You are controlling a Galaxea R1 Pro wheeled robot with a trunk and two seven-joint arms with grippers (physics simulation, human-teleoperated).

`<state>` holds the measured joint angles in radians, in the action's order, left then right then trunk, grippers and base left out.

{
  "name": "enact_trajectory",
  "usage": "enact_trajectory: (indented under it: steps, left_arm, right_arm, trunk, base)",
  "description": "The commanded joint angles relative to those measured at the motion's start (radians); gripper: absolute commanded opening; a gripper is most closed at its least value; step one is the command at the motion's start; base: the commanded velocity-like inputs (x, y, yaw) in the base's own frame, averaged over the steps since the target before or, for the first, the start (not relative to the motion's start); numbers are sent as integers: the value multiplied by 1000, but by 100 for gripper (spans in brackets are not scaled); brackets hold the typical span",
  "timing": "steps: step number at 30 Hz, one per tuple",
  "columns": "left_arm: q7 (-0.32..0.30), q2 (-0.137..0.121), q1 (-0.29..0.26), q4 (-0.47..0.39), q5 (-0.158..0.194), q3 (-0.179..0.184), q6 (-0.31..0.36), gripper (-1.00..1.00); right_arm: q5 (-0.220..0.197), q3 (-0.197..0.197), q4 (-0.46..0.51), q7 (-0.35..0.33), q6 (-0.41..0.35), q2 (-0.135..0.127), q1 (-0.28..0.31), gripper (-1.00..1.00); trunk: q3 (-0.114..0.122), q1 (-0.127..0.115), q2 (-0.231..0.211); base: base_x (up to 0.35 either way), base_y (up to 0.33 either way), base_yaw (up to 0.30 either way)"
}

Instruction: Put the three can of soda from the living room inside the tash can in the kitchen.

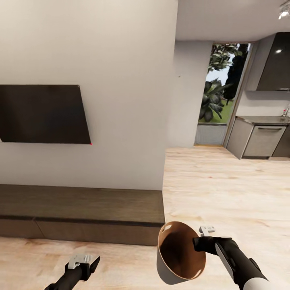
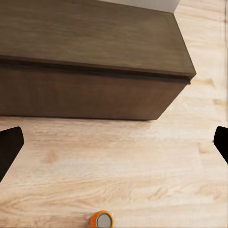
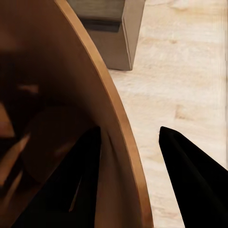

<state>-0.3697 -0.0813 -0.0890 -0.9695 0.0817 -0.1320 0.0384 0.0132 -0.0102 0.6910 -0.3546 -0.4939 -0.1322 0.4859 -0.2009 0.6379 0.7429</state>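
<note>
My right pincer (image 1: 198, 243) grips the rim of the small round tapered trash can (image 1: 177, 257), pale grey-white outside and glossy copper-brown inside. It hangs in the air in front of me, tilted so its mouth faces me. In the right wrist view one dark finger (image 3: 71, 185) lies against the inner copper wall (image 3: 57, 95) and the other finger (image 3: 194, 175) sits outside the rim, so the pincer is closed on the can wall. I cannot tell whether anything lies inside; the interior shows shadow and reflections.

My left pincer (image 1: 85, 262) hangs low over the light wood plank floor (image 1: 225, 189), holding nothing. In the left wrist view its two dark fingertips (image 2: 9, 147) sit at opposite edges of the frame, spread wide apart. Below it, on the floor, stands one small orange soda can with a silver-grey top (image 2: 102, 220), seen from above at the frame edge and partly cut off. It is apart from both fingertips, roughly between them and nearer me than the long low dark brown wooden cabinet (image 1: 80, 213).

That cabinet runs along the white wall (image 1: 121, 60) ahead of the left pincer, under a flat black wall screen (image 1: 42, 114). Ahead of the right pincer, well apart, the floor leads to grey kitchen cabinets with a dark counter (image 1: 264, 120) and a tall window showing green plants (image 1: 219, 80).
</note>
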Motion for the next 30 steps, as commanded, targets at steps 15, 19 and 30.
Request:
enact_trajectory:
  steps: [15, 19, 30]
  left_arm:
    - [0, 0, 0, 0, 1, -1, 0, 100]
    - [1, 0, 0, 3, 1, -2, -1, 100]
    - [95, 4, -4, 170, 4, -6, -116, 100]
  right_arm:
    - [-10, -1, 1, 0, -2, -1, 0, -100]
    - [-9, -8, 1, 0, -2, -5, 0, -100]
    - [-7, -55, 3, 1, -16, -11, 1, -100]
  trunk:
    - [12, 0, 0]
    - [16, 0, 0]
    - [-6, 27, 49]
  base:
    - [12, 1, -234]
    - [0, 0, -233]
    - [0, 0, -54]
